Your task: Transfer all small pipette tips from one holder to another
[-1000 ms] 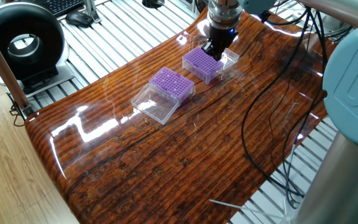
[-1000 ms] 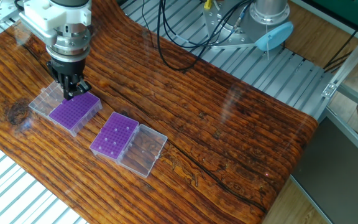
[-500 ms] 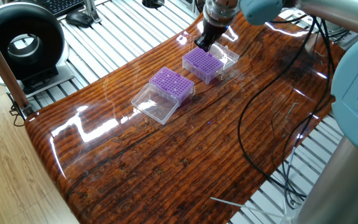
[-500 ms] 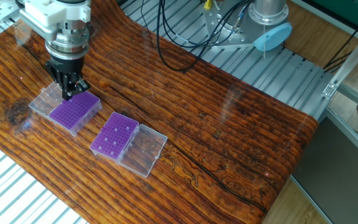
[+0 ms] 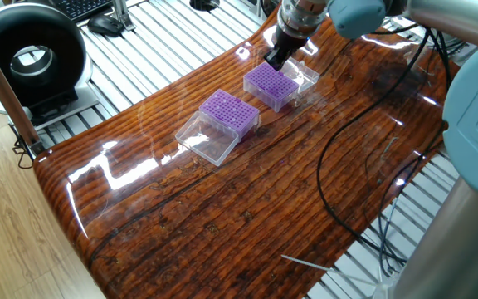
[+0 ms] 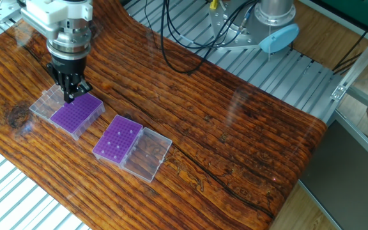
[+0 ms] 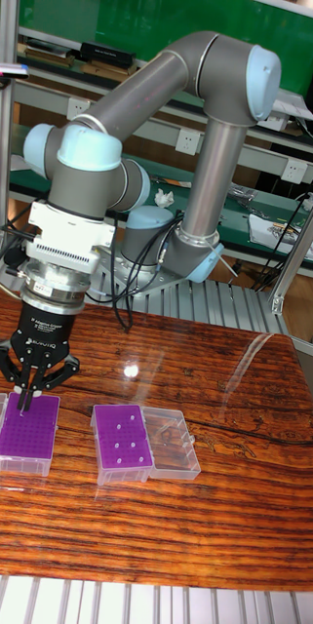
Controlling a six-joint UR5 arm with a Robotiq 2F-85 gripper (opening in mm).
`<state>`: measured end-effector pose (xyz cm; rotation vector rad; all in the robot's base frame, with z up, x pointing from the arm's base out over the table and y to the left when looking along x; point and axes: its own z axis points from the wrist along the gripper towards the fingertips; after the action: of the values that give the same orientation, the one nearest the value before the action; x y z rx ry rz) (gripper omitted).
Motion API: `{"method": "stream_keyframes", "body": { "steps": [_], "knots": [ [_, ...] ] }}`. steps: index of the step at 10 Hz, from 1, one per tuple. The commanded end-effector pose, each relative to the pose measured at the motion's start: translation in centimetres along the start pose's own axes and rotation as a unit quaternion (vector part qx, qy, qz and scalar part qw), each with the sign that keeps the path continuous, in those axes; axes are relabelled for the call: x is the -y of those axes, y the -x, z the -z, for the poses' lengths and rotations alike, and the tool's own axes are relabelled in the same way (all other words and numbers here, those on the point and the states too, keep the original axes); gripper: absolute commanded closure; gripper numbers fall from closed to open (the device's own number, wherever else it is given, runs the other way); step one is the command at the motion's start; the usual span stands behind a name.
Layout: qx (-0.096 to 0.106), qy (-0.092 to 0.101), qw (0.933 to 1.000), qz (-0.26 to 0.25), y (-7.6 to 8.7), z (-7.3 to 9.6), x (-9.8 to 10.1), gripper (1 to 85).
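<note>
While the end effector [image 7: 29,390] hangs over the far edge of one purple tip rack [image 7: 26,426], its fingers are drawn close together; whether a tip is pinched between them cannot be told. Empty holes fill that rack as a dense grid. Clear hinged lid [image 6: 46,103] lies open beside it, touching. Second purple rack [image 6: 118,138] sits just beside the first, carrying only a few scattered tips, its own clear lid [image 6: 147,153] folded out flat. Both racks rest on the glossy wood-grain desk [image 6: 248,140]. Black cables [image 5: 363,124] trail across the desk surface.
</note>
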<state>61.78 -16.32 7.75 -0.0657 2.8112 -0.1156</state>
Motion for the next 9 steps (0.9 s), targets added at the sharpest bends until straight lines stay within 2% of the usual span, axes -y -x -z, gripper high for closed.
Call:
{"method": "stream_keyframes", "body": {
  "steps": [1,9],
  "knots": [
    [0.007,0.008,0.9999,-0.006,0.09,-0.11,0.08,84.7],
    [0.017,0.027,0.9995,-0.009,-0.04,-0.62,-0.07,84.7]
  ]
}}
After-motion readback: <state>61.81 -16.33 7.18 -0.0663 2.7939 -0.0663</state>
